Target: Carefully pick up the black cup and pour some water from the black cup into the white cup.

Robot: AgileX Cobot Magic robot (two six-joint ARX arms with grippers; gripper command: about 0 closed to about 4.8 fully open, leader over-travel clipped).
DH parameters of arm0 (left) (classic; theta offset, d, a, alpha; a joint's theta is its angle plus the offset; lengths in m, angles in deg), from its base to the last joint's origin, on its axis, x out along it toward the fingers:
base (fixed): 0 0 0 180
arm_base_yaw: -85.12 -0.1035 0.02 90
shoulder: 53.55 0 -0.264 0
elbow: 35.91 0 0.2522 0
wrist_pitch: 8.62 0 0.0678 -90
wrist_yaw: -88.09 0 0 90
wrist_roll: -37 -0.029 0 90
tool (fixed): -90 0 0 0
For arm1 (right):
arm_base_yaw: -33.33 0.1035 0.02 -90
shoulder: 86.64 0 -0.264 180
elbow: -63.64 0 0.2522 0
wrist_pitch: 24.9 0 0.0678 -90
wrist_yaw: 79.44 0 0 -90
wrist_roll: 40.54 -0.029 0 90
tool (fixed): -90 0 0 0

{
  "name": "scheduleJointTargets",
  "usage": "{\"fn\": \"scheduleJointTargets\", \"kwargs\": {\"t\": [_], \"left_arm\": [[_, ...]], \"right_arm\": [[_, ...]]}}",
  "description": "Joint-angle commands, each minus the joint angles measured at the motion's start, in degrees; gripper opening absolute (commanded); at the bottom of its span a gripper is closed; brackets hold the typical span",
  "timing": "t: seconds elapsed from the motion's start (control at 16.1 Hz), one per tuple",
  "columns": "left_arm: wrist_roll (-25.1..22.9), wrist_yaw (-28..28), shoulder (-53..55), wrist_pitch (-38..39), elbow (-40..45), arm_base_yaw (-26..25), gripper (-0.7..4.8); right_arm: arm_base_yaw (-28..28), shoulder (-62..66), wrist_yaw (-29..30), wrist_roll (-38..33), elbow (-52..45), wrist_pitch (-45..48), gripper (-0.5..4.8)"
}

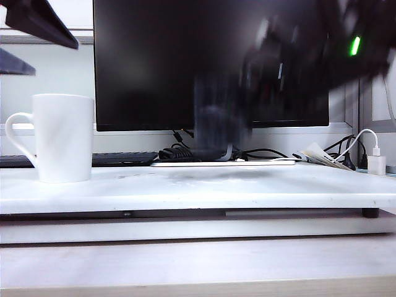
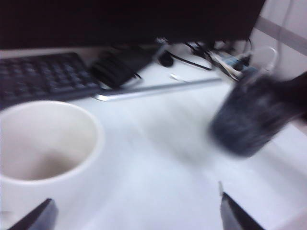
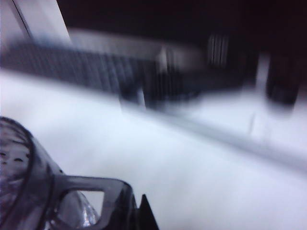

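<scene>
The white cup [image 1: 64, 137] stands upright at the left of the white board, its handle pointing left. Its open mouth [image 2: 45, 139] shows empty in the left wrist view. My left gripper [image 2: 139, 218] hangs open just above and beside it, and its dark fingers [image 1: 43, 25] show at the exterior view's top left. The black cup [image 1: 213, 124] is a motion-blurred dark shape off the board near the middle, also blurred as the black cup [image 2: 249, 120] in the left wrist view. My right gripper [image 3: 136, 215] is shut on its handle [image 3: 91, 184]. I cannot make out the water.
A black monitor [image 1: 185, 62] fills the back. A keyboard [image 2: 43, 76] and a cable bundle [image 1: 185, 150] lie below it. A white charger [image 1: 376, 164] sits at the far right. The white board [image 1: 198, 192] ends in a raised front edge.
</scene>
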Motion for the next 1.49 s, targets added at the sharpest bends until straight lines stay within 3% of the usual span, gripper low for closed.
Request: {"fn": "scheduleJointTargets", "kwargs": {"t": [0.06,0.37,0.62,0.81,1.0,1.18,1.49], "left_arm": [[-1.8,-4.1,-2.1,-1.2,-0.2,-0.1,4.79],[-3.5,-8.5,-6.6,-0.4,-0.2,-0.1,4.79],[-4.8,-16.3,-8.0,3.0,-0.2,-0.2,4.79],[-8.8,-17.4,-8.0,3.2,-0.2,-0.5,4.79],[-7.0,-14.9,-8.0,9.2,-0.2,-6.9,4.79],[-7.1,-5.1,-8.0,10.6,-0.2,-14.5,4.79],[-7.0,-1.3,-8.0,13.2,-0.2,-14.2,4.79]], "right_arm": [[0.9,-5.4,0.2,0.0,6.1,-9.5,-0.07],[5.7,-4.5,-2.8,4.2,22.1,-21.3,-0.07],[9.5,7.1,-3.7,6.2,40.8,-31.4,-0.07],[12.4,14.9,-4.9,9.5,48.3,-33.4,-0.07],[14.5,18.9,-7.8,15.1,49.7,-34.6,-0.07],[17.0,19.3,-11.9,20.9,49.7,-35.1,-0.07],[18.3,19.3,-16.2,22.2,50.1,-35.3,-0.07]]}}
